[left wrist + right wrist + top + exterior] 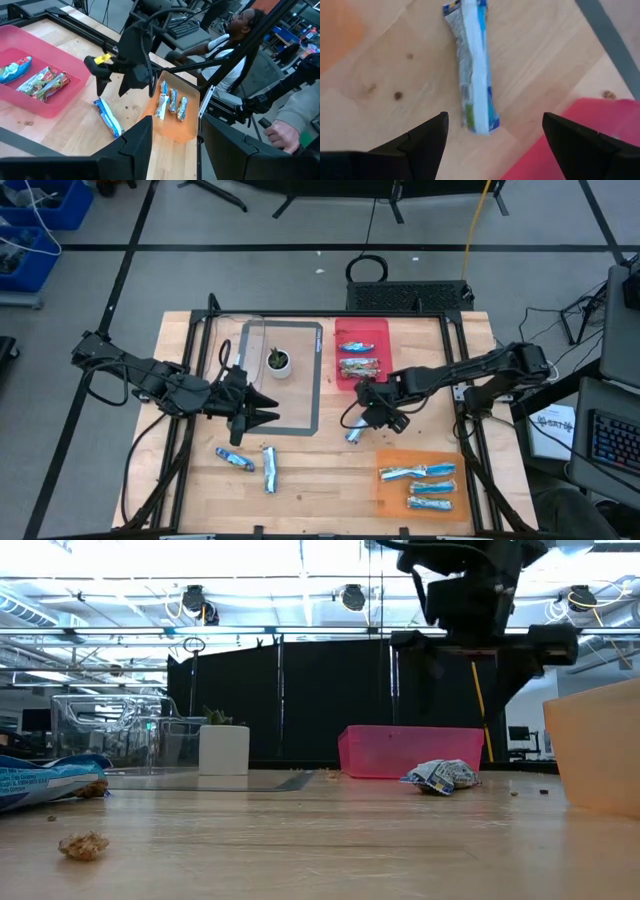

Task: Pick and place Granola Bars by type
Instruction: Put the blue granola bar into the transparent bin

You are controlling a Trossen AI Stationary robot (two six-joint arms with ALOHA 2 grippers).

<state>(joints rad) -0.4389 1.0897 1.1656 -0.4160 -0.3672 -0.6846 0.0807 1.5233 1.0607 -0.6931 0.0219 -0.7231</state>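
My right gripper [495, 131] is open and hovers above a blue-and-silver granola bar [475, 65] that lies flat on the wood near the red tray [362, 330]. In the high view this right gripper [375, 417] stands just beyond the bar [352, 435]. My left gripper [270, 412] is open over the table's middle left, fingers pointing right, touching nothing. Two more blue bars [235, 458] [270, 470] lie near the front edge. The orange tray [395, 495] holds four blue bars; the red tray holds a blue bar and brownish-gold ones [358, 365].
A small potted plant [279, 362] stands on a clear tray with a grey border [316, 395] behind my left gripper. Crumbs [83, 845] lie on the wood near the front. People sit beyond the table's right side [235, 35]. Bare wood lies between the loose bars and the orange tray.
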